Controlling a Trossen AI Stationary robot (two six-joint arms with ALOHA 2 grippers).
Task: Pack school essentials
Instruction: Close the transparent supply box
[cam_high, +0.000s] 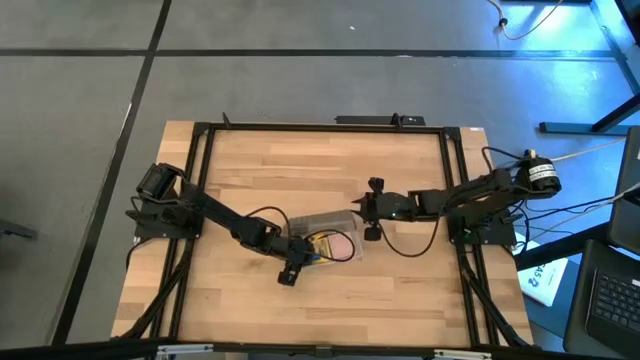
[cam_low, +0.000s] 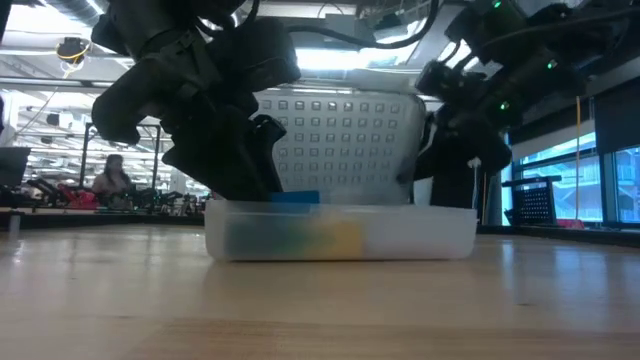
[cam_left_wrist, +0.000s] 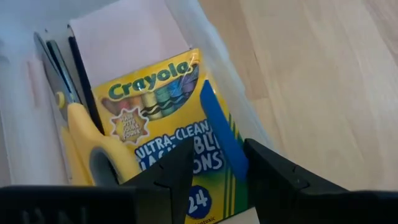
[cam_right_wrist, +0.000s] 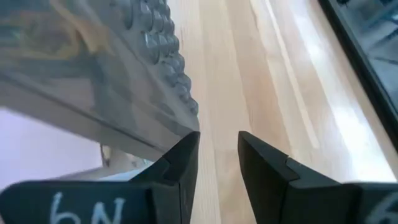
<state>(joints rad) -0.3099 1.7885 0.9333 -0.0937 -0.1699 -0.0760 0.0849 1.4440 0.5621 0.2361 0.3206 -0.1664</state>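
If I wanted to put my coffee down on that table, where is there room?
Bare wood lies along the table edge nearest the camera and across the far strip by the frame. The middle is crowded: the clear case with both pincers, left pincer and right pincer, at it.

You saw the green-and-yellow crayon box (cam_left_wrist: 165, 137) lying flat, a blue stick (cam_left_wrist: 222, 134) resting across it, yellow-handled scissors (cam_left_wrist: 87, 137) beside it, and the pink sticky-note pad (cam_left_wrist: 127, 40) beyond.
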